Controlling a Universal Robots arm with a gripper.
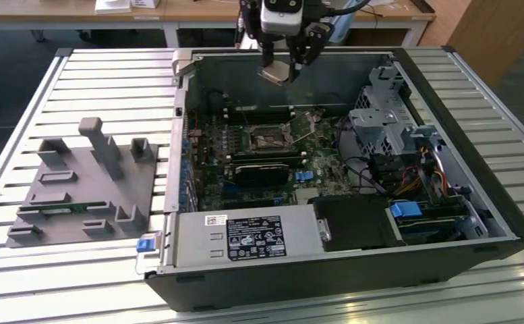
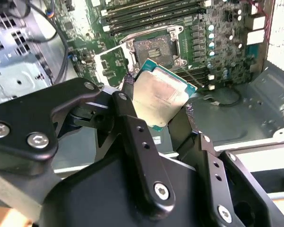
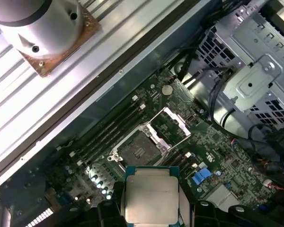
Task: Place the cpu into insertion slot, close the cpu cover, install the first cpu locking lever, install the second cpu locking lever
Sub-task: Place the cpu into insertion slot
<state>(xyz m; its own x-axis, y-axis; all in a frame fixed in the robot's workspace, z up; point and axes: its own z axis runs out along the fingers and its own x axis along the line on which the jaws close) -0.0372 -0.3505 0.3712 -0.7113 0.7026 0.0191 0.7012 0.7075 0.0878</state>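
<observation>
In the exterior view, the grey power supply (image 1: 230, 237) is nearest. It lies along the near wall of the open computer case (image 1: 482, 162), which rests on a slatted metal table (image 1: 108, 74). A grey fixture tray (image 1: 81, 185) sits on the table outside the case, to the exterior view's left.

Beyond the power supply, a black rectangular module (image 1: 262, 172) lies on the motherboard just in front of the insertion slot (image 1: 269, 138). To the exterior view's right, a metal drive cage (image 1: 383, 115) and loose cables (image 1: 374, 175) crowd that side of the board. Long memory slots (image 3: 111, 132) run close beside the socket.

The cpu cover (image 3: 176, 124) stands swung up off the slot, so the slot's dark centre is uncovered. The room straight above it is open between the case walls.

Farthest back, over the far part of the case, hangs the gripper (image 1: 280, 67). Its black fingers (image 2: 132, 123) are clamped on opposite edges of the cpu (image 2: 158, 97). The chip is tilted with its silver top showing in both wrist views. It is held well above the slot, touching nothing else.
</observation>
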